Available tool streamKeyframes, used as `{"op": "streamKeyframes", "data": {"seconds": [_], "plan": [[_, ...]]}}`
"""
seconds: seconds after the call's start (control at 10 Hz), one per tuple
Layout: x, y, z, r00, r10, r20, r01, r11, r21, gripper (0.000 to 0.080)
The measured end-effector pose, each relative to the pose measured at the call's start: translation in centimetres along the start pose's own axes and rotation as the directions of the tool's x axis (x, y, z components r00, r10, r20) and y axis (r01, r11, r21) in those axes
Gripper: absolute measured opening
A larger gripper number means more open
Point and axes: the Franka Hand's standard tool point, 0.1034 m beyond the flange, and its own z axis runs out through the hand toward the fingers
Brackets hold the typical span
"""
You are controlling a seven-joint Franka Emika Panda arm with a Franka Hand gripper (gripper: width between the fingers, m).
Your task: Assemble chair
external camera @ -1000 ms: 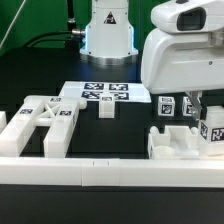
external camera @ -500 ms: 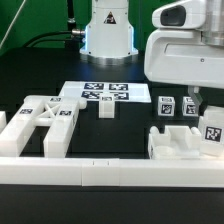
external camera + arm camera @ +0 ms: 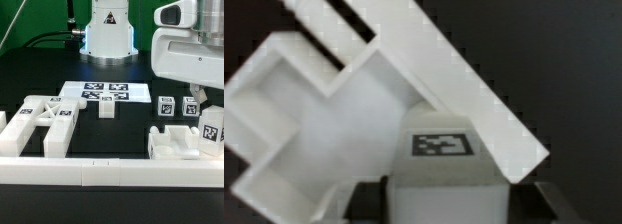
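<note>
Listener: Tool (image 3: 446, 200) — what is it doing?
Describer: Pinching a tagged leg (image 3: 441, 160), one finger on each side.
Listener: Where is that leg?
Describer: Upright at the slab's (image 3: 176, 146) end, far on the exterior view's right of the worktop (image 3: 120, 140) — frame (image 3: 45, 116) well apart, at the left.

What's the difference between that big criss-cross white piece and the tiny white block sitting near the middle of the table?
The X-braced frame is far bigger than the small leg block. The frame is open, with crossing bars and gaps, while the block is one compact lump. The frame lies at the exterior view's left beside the front rail; the block sits near the middle, by the marker board. Both are white plastic and lie loose on the black table.
</note>
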Motion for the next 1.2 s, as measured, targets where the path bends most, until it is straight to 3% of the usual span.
{"op": "streamKeyframes", "data": {"seconds": [0.3, 0.4, 0.5, 0.6, 0.7, 0.8, 1.0, 1.1, 1.2], "plan": [[-0.06, -0.20, -0.01, 0.976, 0.215, 0.023, -0.216, 0.976, 0.017, 0.0287], [-0.07, -0.21, -0.01, 0.977, 0.214, 0.024, -0.214, 0.977, 0.017, 0.0336], [-0.05, -0.20, -0.01, 0.984, 0.179, 0.022, -0.180, 0.984, 0.017, 0.0336], [0.08, -0.25, -0.09, 0.995, 0.095, 0.019, -0.095, 0.995, 0.019, 0.0522], [0.00, -0.30, -0.08, 0.995, 0.095, 0.022, -0.095, 0.995, 0.021, 0.0522], [0.01, -0.29, -0.07, 0.999, 0.036, 0.020, -0.036, 0.999, 0.022, 0.0622], [0.02, -0.28, -0.07, 0.991, -0.134, 0.016, 0.134, 0.991, 0.025, 0.0641], [0.06, -0.15, -0.06, 0.974, -0.226, 0.014, 0.226, 0.974, 0.017, 0.0648], [0.28, 0.13, -0.14, 0.932, -0.362, 0.017, 0.362, 0.932, -0.011, 0.0648]]}}
